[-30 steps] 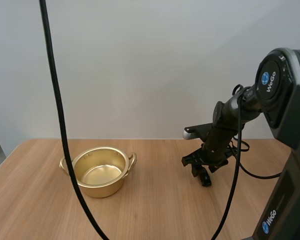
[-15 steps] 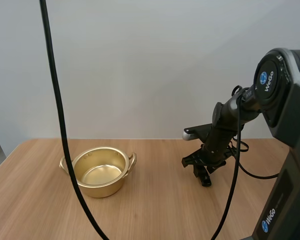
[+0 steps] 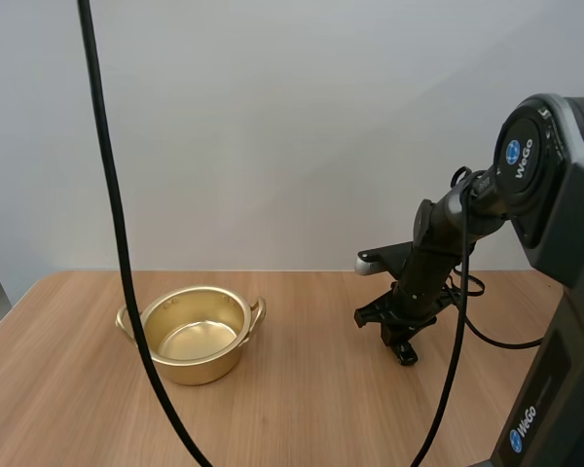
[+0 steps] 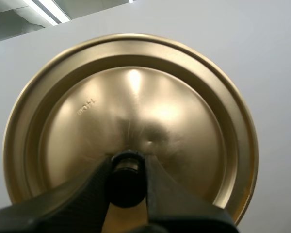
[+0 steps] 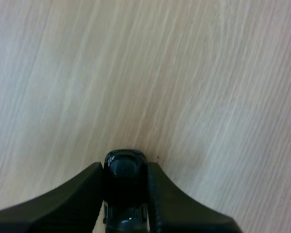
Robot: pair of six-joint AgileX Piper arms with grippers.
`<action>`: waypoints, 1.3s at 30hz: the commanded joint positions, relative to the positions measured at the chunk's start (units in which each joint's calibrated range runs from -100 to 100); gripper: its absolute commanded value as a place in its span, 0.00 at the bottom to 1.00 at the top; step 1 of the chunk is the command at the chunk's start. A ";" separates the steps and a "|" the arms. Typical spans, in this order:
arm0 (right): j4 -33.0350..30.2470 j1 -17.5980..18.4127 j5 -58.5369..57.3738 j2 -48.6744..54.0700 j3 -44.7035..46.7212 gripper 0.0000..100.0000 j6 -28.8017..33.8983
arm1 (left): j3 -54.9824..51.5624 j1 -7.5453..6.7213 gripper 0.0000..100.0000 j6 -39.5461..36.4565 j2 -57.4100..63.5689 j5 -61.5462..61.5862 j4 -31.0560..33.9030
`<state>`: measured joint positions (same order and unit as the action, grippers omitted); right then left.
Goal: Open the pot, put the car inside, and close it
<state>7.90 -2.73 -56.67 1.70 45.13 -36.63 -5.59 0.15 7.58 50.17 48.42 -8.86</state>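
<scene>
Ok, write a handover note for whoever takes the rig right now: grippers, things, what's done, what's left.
Left gripper: shut on the knob of the lid, held clear of the pot.
Right gripper: shut on the black car, low at the table, right of the pot.
Pot: open, empty, on the table.
Done: lid off, car gripped.
Left: car into pot, lid back on.

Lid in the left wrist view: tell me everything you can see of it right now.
The lid is a round, gold-coloured disc, seemingly thin polished metal, with a stepped rim and a small stamped mark. A black knob sits at its centre; the left gripper pinches that knob between its fingers, and nothing else touches the lid. It is held up, knob side to the camera, off the pot, which stands open on the table.
</scene>
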 commanded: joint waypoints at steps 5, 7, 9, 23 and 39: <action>-0.02 0.00 -0.05 0.07 -0.15 0.00 -0.29 | 0.07 0.05 0.00 0.00 -0.02 0.04 0.08; -0.02 0.00 -0.12 1.10 -0.85 0.00 -0.29 | 0.07 0.05 0.00 0.00 -0.02 0.04 0.08; -0.02 0.00 -0.12 3.10 -1.82 0.00 -0.29 | 0.07 0.05 0.00 0.00 -0.02 0.04 0.08; 6.82 0.00 -10.78 23.91 -25.90 0.00 -1.79 | 0.07 0.05 0.00 -0.01 -0.02 0.04 0.58; 26.97 5.16 -30.85 26.11 -45.73 0.00 -9.76 | 0.07 0.05 0.00 -0.22 0.57 -4.12 0.96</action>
<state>34.04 0.16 -87.03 28.01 -0.57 -46.28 -5.59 0.15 7.48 50.45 45.66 -7.94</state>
